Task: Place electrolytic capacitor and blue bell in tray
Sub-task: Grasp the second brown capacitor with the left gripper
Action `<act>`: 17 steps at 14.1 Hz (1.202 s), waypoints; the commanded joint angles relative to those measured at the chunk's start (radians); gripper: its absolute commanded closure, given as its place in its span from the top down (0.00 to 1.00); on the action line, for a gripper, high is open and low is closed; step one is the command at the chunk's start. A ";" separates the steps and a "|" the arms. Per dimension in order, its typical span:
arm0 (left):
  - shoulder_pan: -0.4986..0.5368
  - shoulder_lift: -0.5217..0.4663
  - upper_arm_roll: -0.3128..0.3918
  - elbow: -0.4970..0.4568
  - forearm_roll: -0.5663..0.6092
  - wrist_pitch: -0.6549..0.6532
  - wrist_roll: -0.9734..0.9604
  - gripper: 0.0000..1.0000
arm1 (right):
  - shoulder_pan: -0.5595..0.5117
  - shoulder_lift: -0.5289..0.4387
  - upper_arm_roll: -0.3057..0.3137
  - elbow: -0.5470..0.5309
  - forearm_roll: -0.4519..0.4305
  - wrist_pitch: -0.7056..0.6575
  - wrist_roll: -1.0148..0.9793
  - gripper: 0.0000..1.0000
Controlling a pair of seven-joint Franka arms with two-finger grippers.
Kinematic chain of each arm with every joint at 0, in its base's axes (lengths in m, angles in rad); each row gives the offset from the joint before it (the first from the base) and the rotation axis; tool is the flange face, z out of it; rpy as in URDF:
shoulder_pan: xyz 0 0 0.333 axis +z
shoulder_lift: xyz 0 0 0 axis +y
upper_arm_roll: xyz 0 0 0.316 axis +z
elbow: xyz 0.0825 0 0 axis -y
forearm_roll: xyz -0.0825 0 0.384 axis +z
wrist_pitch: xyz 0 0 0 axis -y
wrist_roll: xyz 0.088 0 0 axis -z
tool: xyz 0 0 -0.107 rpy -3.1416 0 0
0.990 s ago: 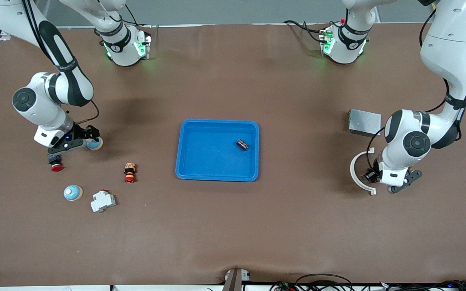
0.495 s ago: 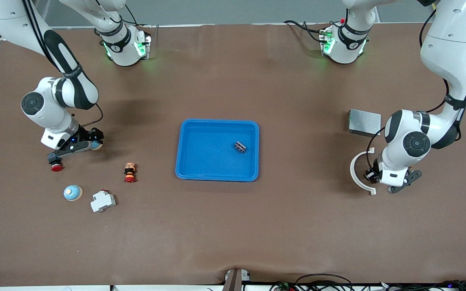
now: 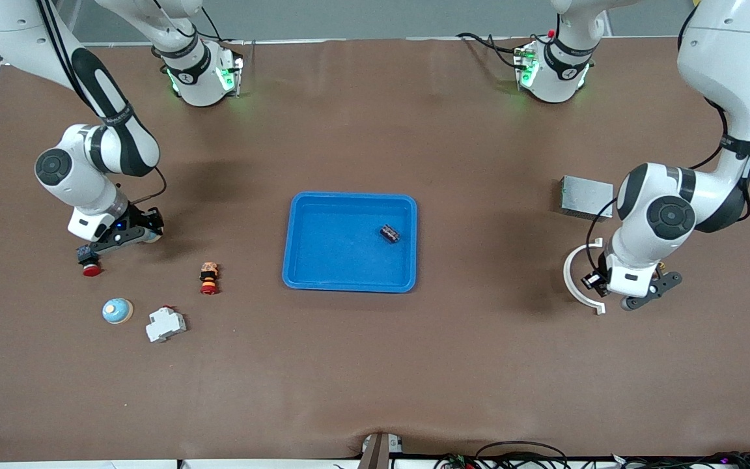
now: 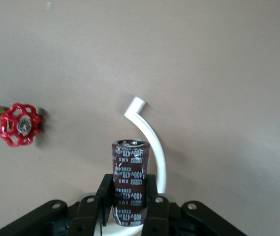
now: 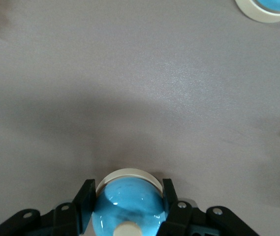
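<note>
The right gripper (image 5: 126,209) had just clamped onto a blue bell (image 5: 128,204) at the tray's (image 3: 349,285) nine o'clock; the left gripper (image 4: 129,196) had shut on a capacitor (image 4: 130,189) at three o'clock; the left had already lifted, and the right seemed ready to lift.

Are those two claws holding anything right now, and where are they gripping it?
Yes. The left gripper clamps an electrolytic capacitor by its lower sides; the right gripper clamps a blue bell across its dome.

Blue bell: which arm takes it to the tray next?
Right. The right pincer is shut on a blue bell; the left pincer holds the capacitor. The tray sits between them.
</note>
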 commanded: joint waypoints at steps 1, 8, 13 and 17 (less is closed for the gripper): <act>0.009 -0.047 -0.058 -0.017 0.006 -0.037 -0.038 0.00 | -0.012 0.002 0.010 -0.007 -0.009 0.010 -0.013 0.08; 0.007 -0.051 -0.189 -0.008 0.006 -0.068 -0.238 0.00 | -0.007 -0.016 0.018 -0.005 -0.009 -0.013 -0.014 0.05; -0.001 -0.045 -0.266 0.042 0.004 -0.118 -0.384 0.00 | 0.030 -0.143 0.035 0.000 0.005 -0.177 -0.003 0.00; 0.002 -0.043 -0.337 0.075 -0.011 -0.189 -0.423 0.00 | 0.120 -0.275 0.036 0.015 0.008 -0.338 0.133 0.00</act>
